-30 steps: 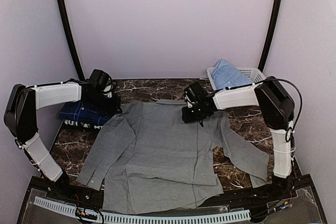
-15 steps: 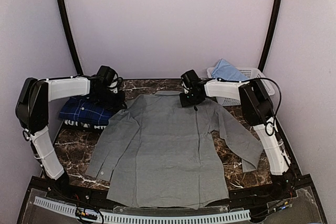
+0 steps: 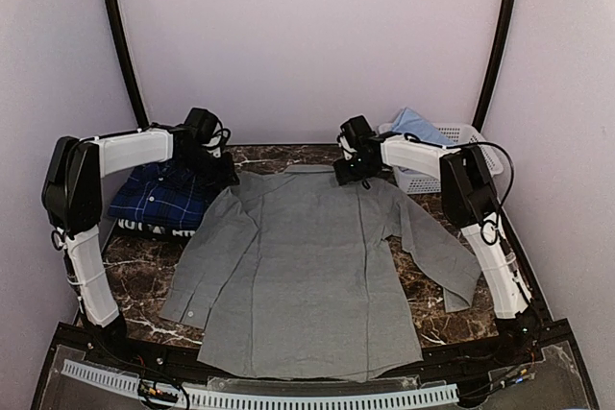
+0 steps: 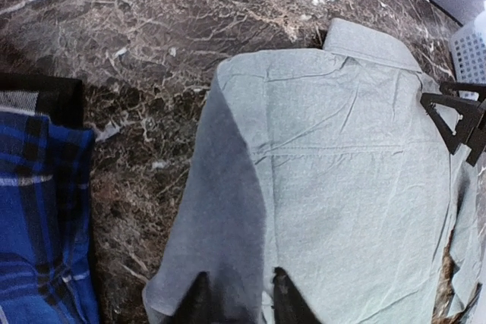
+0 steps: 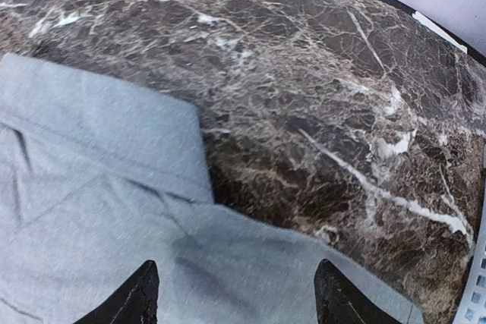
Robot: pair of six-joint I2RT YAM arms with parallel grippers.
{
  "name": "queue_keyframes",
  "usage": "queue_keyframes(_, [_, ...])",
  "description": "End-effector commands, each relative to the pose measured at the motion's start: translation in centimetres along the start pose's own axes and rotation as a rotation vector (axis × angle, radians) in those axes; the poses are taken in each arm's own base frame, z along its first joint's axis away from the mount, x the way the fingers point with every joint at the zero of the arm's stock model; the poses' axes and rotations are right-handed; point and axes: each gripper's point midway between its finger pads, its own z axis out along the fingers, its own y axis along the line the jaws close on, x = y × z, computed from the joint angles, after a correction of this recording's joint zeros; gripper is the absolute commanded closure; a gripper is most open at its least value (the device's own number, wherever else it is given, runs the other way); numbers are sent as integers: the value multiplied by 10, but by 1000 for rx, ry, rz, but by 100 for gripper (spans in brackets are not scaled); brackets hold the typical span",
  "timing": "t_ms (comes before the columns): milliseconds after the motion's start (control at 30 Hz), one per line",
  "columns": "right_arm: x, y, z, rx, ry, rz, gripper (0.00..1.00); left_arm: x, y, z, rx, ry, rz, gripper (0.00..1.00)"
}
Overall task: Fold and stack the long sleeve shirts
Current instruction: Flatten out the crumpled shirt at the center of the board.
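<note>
Top external view: grey shirt lies spread flat mid-table, collar toward the far edge. I see my left gripper narrowly parted over the shoulder nearer the left edge, clasping nothing. My right gripper gapes wide beside the collar, released. Folded plaid shirt lies at the left edge. Light blue shirt sits in the basket at the far right corner.

Dark brown marble-patterned desk, white veins, matte, evenly lit. Plain pale lilac walls behind and on both sides. Two black curved poles, left and right, rising from desk's far corners. White slotted strip along near edge.
</note>
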Motion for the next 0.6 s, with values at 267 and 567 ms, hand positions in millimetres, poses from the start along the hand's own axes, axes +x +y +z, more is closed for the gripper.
queue_keyframes(267, [-13, 61, -120, -162, -130, -52, 31, 31, 13, -73, -50, -64, -18, 40])
queue_keyframes(567, [15, 102, -157, -252, -157, -81, 31, 119, 59, -100, -142, -20, -172, 36])
